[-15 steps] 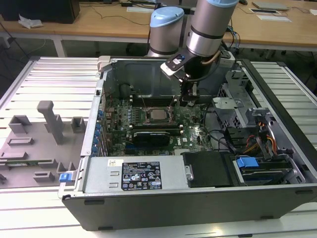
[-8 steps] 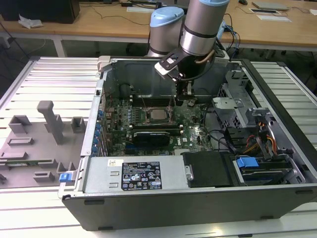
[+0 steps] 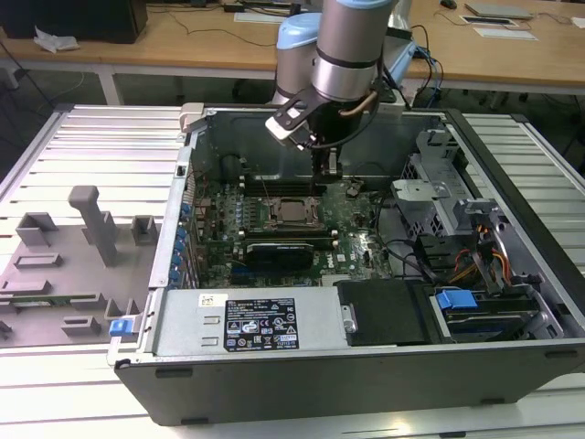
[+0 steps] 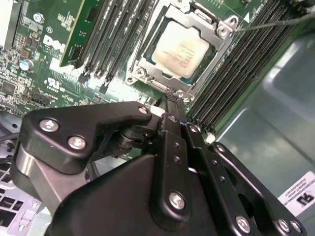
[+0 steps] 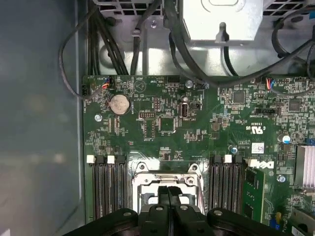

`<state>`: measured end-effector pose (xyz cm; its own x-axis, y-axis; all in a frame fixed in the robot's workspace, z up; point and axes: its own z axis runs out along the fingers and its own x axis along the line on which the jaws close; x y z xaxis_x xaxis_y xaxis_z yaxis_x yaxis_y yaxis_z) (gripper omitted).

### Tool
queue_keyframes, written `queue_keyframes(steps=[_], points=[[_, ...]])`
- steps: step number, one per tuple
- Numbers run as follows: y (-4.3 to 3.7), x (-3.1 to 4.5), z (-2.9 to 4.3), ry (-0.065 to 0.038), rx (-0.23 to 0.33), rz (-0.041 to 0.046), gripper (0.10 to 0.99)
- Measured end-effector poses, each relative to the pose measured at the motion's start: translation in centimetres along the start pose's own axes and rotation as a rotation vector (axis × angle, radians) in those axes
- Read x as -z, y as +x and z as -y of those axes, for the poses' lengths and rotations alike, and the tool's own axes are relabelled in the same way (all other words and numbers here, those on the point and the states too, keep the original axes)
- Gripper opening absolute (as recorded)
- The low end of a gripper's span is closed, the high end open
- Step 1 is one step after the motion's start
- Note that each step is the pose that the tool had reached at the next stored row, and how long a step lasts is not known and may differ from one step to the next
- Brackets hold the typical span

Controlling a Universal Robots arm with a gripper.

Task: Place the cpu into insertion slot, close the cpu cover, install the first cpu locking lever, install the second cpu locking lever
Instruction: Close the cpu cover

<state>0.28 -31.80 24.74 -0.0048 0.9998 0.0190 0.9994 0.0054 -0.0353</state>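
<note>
The cpu [image 4: 179, 46], a square chip with a silvery top, lies seated in the insertion slot [image 3: 291, 212] on the green motherboard [image 5: 162, 123]. The cpu cover [image 4: 145, 58], a silver frame, lies flat around the chip. My gripper [image 4: 173, 94] is shut with nothing seen between its fingers. Its tips hover just beside the socket's edge, on the side toward the case wall; whether they touch it I cannot tell. In the first wrist view the closed fingertips [image 5: 169, 189] overlap the socket [image 5: 147, 179]. A thin wire lever [image 4: 275, 22] runs from one socket corner out across the memory slots.
Long black memory slots [image 5: 106, 187] flank the socket on both sides. The teal case wall [image 4: 266, 123] stands close behind the gripper. Cables [image 5: 123, 49] and a drive cage [image 3: 439, 174] crowd the case's far end. A grey fixture [image 3: 91, 224] sits outside the case at the exterior view's left.
</note>
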Motion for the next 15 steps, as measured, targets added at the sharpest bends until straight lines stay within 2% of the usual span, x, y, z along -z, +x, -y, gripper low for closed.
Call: queue_keyframes(steps=[1, 2, 3, 5, 9, 15], points=[[0.00, -0.07, 0.49, -0.017, 0.000, -0.0001, 0.106], [0.00, -0.17, 0.98, -0.026, 0.000, 0.0003, 0.106], [0.00, -0.31, 1.47, -0.029, 0.000, 0.0007, 0.106], [0.00, -0.58, 2.31, -0.029, 0.000, 0.0012, 0.106], [-0.04, -1.16, 3.40, -0.031, 0.000, 0.0011, 0.106], [-0.04, -1.35, 3.67, -0.031, 0.003, 0.0012, 0.106]])
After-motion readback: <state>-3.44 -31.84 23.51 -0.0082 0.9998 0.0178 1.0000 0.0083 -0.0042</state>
